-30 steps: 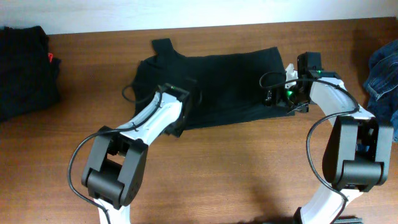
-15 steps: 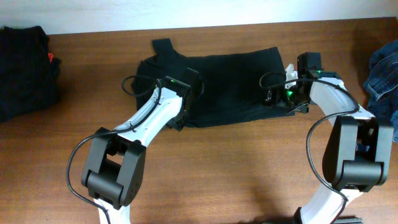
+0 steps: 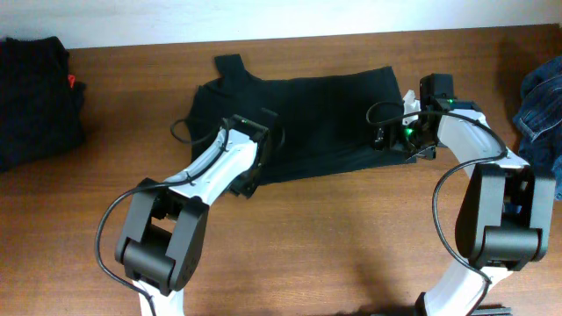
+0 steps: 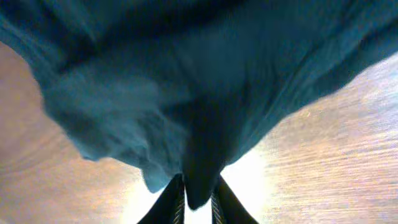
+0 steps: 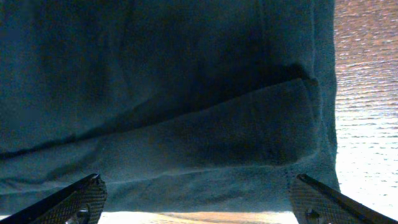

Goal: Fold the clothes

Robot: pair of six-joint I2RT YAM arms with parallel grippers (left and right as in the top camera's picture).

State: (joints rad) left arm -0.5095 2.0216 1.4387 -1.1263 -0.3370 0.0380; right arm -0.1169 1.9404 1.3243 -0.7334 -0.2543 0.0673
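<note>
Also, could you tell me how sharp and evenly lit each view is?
Overhead: sharp and evenly lit, though the black short-sleeved T-shirt shows little detail on the brown wooden table. Left wrist: cloth blurred and blue-tinted, white glare on the wood at the bottom. Right wrist: sharper, seams visible, glare at right.

Robotics lab, wooden table (image 3: 351, 237), paired robot arms (image 3: 211, 167)

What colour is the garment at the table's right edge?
The garment is denim blue; best seen overhead.
</note>
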